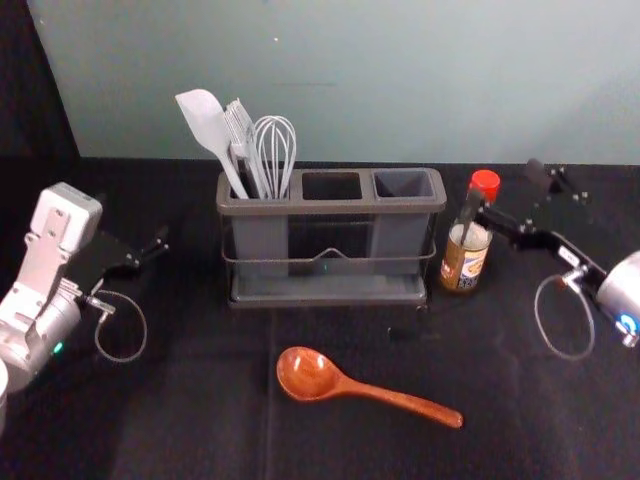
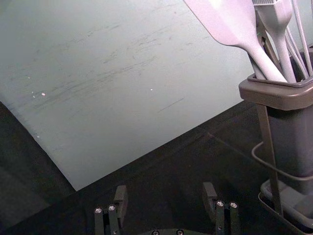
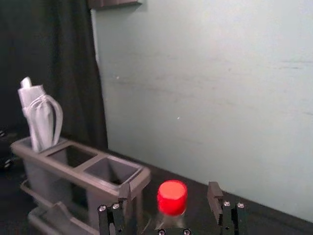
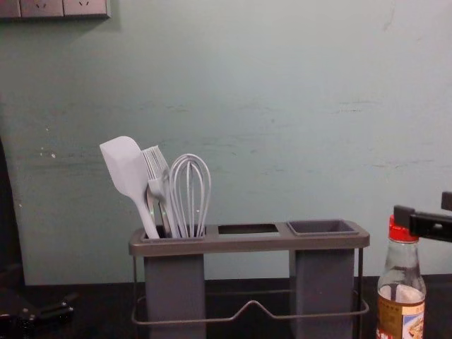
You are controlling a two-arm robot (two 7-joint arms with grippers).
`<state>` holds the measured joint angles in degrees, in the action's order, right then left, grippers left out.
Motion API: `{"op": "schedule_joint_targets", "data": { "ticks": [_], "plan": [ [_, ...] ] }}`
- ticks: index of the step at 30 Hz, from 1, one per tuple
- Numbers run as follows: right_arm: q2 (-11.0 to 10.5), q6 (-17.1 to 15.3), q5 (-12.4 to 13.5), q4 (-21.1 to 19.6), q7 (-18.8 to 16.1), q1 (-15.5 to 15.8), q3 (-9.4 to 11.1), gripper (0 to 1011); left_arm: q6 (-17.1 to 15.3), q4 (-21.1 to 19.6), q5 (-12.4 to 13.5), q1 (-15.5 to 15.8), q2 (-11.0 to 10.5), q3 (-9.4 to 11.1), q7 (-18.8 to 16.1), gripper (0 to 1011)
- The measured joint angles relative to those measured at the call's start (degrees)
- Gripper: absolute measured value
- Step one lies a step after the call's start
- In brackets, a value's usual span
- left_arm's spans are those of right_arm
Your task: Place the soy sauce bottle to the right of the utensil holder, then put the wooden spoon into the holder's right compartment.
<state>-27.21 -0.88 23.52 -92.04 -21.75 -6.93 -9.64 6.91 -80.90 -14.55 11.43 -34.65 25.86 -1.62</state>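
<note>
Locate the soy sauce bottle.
Head view: the soy sauce bottle stands just right of the utensil holder. Right wrist view: its red cap shows between the open fingers of the right gripper.

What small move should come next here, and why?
Probably ease the right pincer back from the soy sauce bottle without closing: it stands open, with the red cap between its fingers, the bottle is already upright right of the utensil holder, and the wooden spoon awaits in front.
</note>
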Motion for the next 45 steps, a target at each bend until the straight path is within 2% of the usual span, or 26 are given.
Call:
{"op": "schedule_joint_targets", "data": {
  "ticks": [5, 8, 10, 13, 16, 18, 22, 23, 26, 30, 32, 33, 36, 40, 43, 45],
  "plan": [
    [-2.7, -4.2, 0.2, -4.6, 0.0, 3.3, 0.0, 1003, 0.0, 0.0, 0.0, 0.0, 0.0, 0.0, 0.0, 1005],
    [-5.0, -8.4, 1.1, -7.5, -0.5, 5.6, -0.1, 1002, 0.0, 0.0, 0.0, 0.0, 0.0, 0.0, 0.0, 1005],
    [-6.0, -9.7, 1.4, -8.5, -0.8, 6.5, -0.4, 1002, 0.0, 0.0, 0.0, 0.0, 0.0, 0.0, 0.0, 1005],
    [-8.5, -11.7, 1.3, -10.5, -1.8, 7.9, -1.7, 1002, 0.0, 0.0, 0.0, 0.0, 0.0, 0.0, 0.0, 1005],
    [-9.9, -12.4, 0.9, -11.4, -2.5, 8.3, -2.6, 1002, 0.0, 0.0, 0.0, 0.0, 0.0, 0.0, 0.0, 1005],
    [-11.5, -13.1, 0.0, -12.1, -3.6, 8.1, -3.9, 1003, 0.0, 0.0, 0.0, 0.0, 0.0, 0.0, 0.0, 1005],
    [-13.8, -14.3, -1.7, -12.6, -6.1, 6.3, -6.6, 1003, 0.0, 0.0, 0.0, 0.0, 0.0, 0.0, 0.0, 1005],
    [-14.6, -14.8, -2.3, -12.6, -7.3, 5.2, -7.9, 1003, 0.0, 0.0, 0.0, 0.0, 0.0, 0.0, 0.0, 1005],
    [-15.6, -15.8, -3.5, -12.5, -9.2, 3.3, -10.2, 1002, 0.0, 0.0, 0.0, 0.0, 0.0, 0.0, 0.0, 1005],
    [-16.5, -18.1, -6.2, -12.2, -11.9, -0.9, -14.6, 1003, 0.0, 0.0, 0.0, 0.0, 0.0, 0.0, 0.0, 1005],
    [-16.5, -19.0, -7.3, -11.8, -13.0, -2.6, -16.4, 1003, 0.0, 0.0, 0.0, 0.0, 0.0, 0.0, 0.0, 1005],
    [-16.5, -19.0, -7.3, -11.8, -13.0, -2.6, -16.4, 1002, 0.0, 0.0, 0.0, 0.0, 0.0, 0.0, 0.0, 1005],
    [-15.9, -19.8, -8.0, -10.9, -14.4, -5.1, -18.8, 1002, 0.0, 0.0, 0.0, 0.0, 0.0, 0.0, 0.0, 1005],
    [-14.8, -20.6, -8.2, -9.8, -15.4, -7.1, -20.6, 1002, 0.0, 0.0, 0.0, 0.0, 0.0, 0.0, 0.0, 1005],
    [-13.4, -21.9, -8.7, -8.3, -16.6, -9.8, -23.1, 1002, 0.0, 0.0, 0.0, 0.0, 0.0, 0.0, 0.0, 1005],
    [-13.0, -22.6, -9.0, -7.8, -17.0, -10.8, -24.1, 1003, 0.0, 0.0, 0.0, 0.0, 0.0, 0.0, 0.0, 1005]
  ]
}}
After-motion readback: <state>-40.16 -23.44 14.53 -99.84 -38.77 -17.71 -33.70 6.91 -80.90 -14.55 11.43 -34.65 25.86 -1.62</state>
